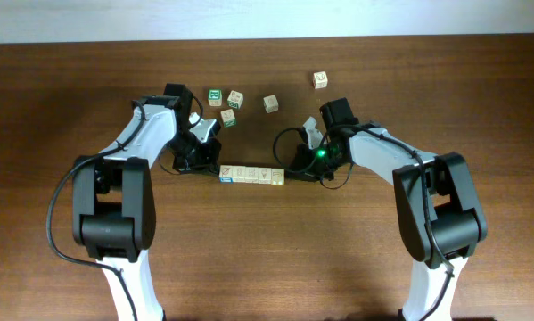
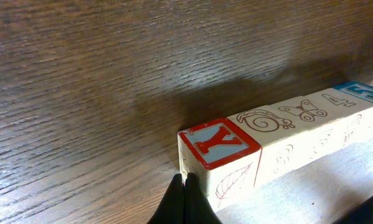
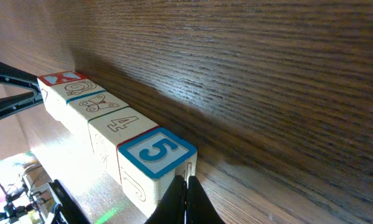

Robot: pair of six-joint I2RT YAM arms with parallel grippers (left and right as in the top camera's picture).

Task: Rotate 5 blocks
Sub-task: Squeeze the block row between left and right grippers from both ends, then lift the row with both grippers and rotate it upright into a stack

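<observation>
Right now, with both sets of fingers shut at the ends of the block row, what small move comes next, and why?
Probably push the two ends sideways in opposite directions, keeping the squeeze, to turn the row of five blocks. The shut left fingers sit against the Y block, the right fingers against the 5 block.

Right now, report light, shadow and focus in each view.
Overhead: even light, sharp, a green glow on the right arm. Left wrist: the row of blocks throws a dark shadow up-left over the table; lower right washes out. Right wrist: glare at lower left, green-tinted; the 5 block is crisp.
</observation>
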